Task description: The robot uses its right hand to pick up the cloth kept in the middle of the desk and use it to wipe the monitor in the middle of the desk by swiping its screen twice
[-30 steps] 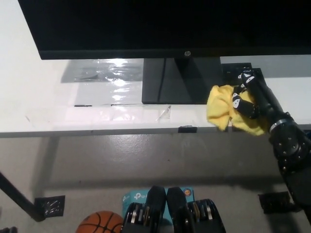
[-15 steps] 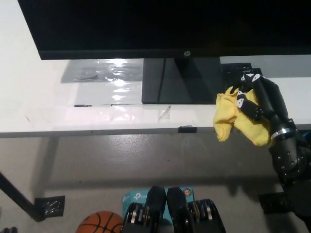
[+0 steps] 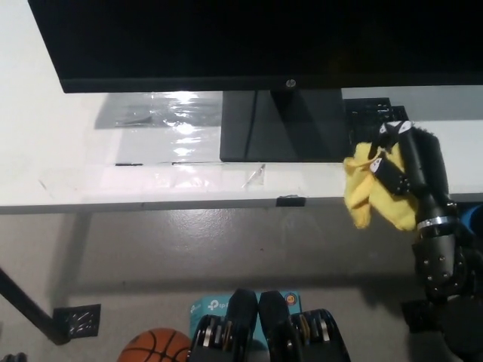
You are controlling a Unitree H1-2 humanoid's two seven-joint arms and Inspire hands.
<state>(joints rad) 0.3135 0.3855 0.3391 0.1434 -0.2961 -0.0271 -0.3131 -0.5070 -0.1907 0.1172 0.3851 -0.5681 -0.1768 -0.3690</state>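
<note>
Head view shows me the right robot hand [image 3: 404, 162] gripping the yellow cloth [image 3: 370, 188], which has drifted right and lifted off the table [image 3: 60, 151] edge over the last second, so I judge the monitor [image 3: 249, 41] still unwiped.

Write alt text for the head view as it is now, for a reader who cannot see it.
The robot's black right hand grips a yellow cloth at the front edge of a white desk, right of the monitor's stand. The dark monitor spans the top of the picture. A basketball lies on the floor below; the left hand is not in view.
</note>
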